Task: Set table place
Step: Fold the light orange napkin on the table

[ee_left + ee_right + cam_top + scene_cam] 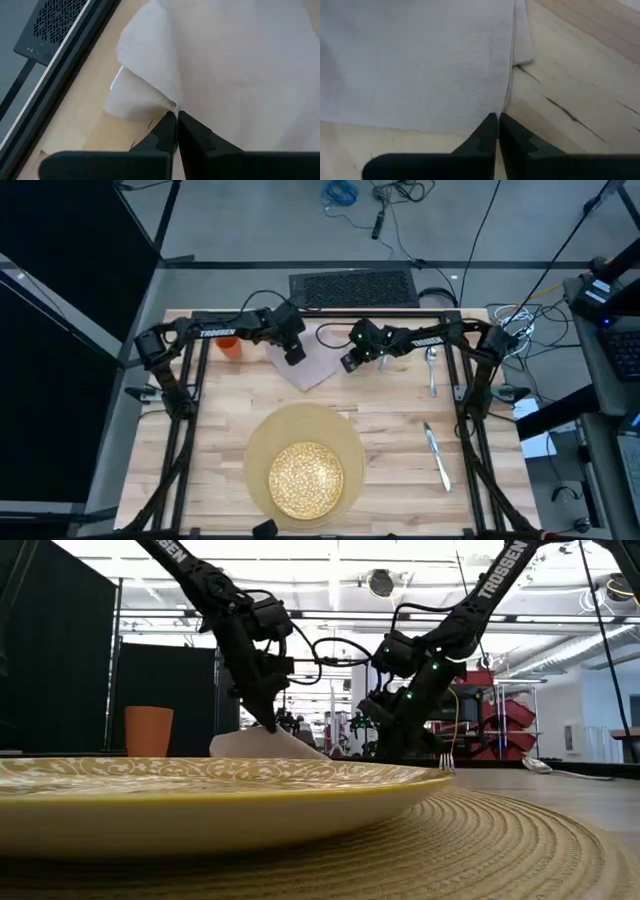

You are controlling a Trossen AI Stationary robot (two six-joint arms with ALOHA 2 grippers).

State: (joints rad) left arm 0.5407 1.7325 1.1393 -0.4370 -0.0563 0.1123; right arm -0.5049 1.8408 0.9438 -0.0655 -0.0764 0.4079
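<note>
We see the table (400, 450) of pale planks carrying everything, and toward its near edge lies the round tan mat (262, 442) with the gold-speckled plate (306, 478) resting on it, the plate sitting toward the mat's near side. Next in size is the pinkish-grey napkin (312, 360), spread close to the far edge of the tabletop, roughly midway along it and between our two arms. Our left gripper (295, 356) sits on the napkin's left side; in its wrist view the fingers (167, 131) are pressed together on a fold of the cloth, which is raised off the wood there. Our right gripper (349, 363) meets the napkin's right side, and its fingers (487, 131) are likewise closed tight, pinching the cloth's edge just above the planks. On the right part of the tabletop the knife (437, 455) lies lengthwise, well apart from the mat, and farther back toward the far right corner lie the spoon (432, 368) and, just beside the right gripper, a fork (446, 758) that shows only faintly. The small orange cup (230, 344) stands upright near the far left corner, close beside the left arm.
</note>
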